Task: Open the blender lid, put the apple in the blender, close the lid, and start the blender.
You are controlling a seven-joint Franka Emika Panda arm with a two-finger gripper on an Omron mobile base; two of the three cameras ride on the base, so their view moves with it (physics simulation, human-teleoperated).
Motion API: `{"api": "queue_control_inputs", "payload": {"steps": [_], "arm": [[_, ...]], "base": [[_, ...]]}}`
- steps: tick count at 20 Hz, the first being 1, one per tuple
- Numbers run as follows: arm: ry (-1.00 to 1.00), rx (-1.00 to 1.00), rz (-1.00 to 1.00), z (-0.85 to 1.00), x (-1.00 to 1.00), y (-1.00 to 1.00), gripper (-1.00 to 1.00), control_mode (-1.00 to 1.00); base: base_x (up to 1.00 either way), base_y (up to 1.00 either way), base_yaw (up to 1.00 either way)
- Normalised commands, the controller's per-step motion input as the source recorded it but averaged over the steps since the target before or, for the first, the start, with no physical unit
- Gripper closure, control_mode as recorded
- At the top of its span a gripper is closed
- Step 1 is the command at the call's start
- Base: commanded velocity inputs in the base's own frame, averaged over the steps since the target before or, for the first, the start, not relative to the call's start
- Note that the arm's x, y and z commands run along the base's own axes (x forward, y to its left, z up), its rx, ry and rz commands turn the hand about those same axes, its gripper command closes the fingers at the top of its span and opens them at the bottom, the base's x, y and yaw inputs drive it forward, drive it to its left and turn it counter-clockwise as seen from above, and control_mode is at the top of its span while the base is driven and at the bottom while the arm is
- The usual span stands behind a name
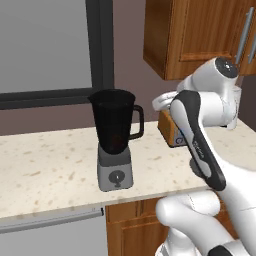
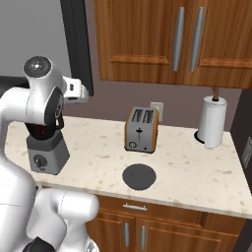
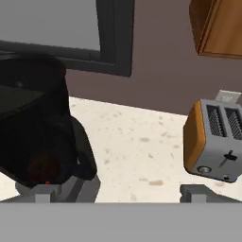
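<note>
Your end effector (image 3: 118, 194) hangs wide open and empty beside the blender (image 1: 115, 137), apple (image 3: 43, 166) likely dropped inside, lid (image 2: 139, 176) waiting right of it on the table (image 2: 197, 172).

A kitchen: speckled counter (image 2: 197, 167), wooden cabinets (image 2: 162, 39), toaster (image 2: 141, 129), blender (image 1: 115, 140), paper-towel roll (image 2: 212, 121).

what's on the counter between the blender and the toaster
Mostly bare counter. In the right base view the blender lid lies flat nearer the front edge, directly in front of the toaster.
</note>
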Motion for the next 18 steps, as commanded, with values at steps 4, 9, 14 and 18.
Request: {"api": "queue_control_inputs", "payload": {"steps": [4,9,14,18], "arm": [[0.12,0.08,-0.16,-0.86,-0.03,-0.82,-1.0,-1.0],[0.11,0.09,-0.15,-0.77,-0.05,-0.82,-1.0,-1.0],[0.06,0.09,-0.1,-0.6,0.0,-0.79,-1.0,-1.0],[0.05,0.04,-0.09,-0.59,0.0,-0.71,-1.0,-1.0]], "base": [[0.0,0.0,0.0],[0.0,0.0,0.0],[0.0,0.0,0.0],[0.0,0.0,0.0]]}}
